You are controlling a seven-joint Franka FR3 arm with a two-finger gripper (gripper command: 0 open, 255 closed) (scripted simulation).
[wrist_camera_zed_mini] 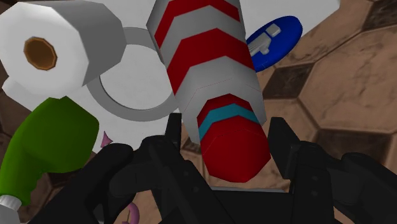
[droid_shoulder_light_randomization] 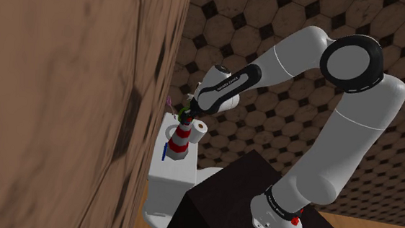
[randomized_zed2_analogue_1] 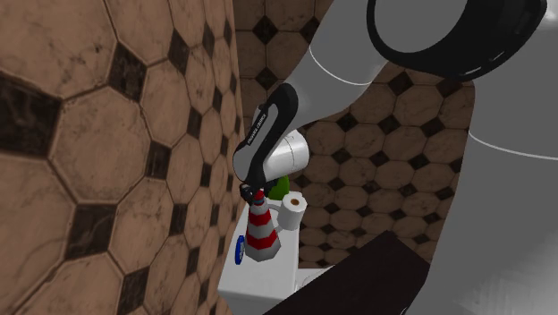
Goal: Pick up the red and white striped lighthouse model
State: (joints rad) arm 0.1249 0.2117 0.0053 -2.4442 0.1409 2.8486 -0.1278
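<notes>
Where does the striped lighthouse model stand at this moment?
In the shoulder view the lighthouse model stands on the white box, just under the gripper, with a paper roll close at its right and a blue object at its left.

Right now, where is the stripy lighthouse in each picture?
Shoulder view: lighthouse just left of centre, a little low.
Second exterior view: lighthouse just left of centre, low down.
Wrist view: lighthouse close up, right beside the toilet roll.
Shared landmark: the white toilet roll next to it in every view.
</notes>
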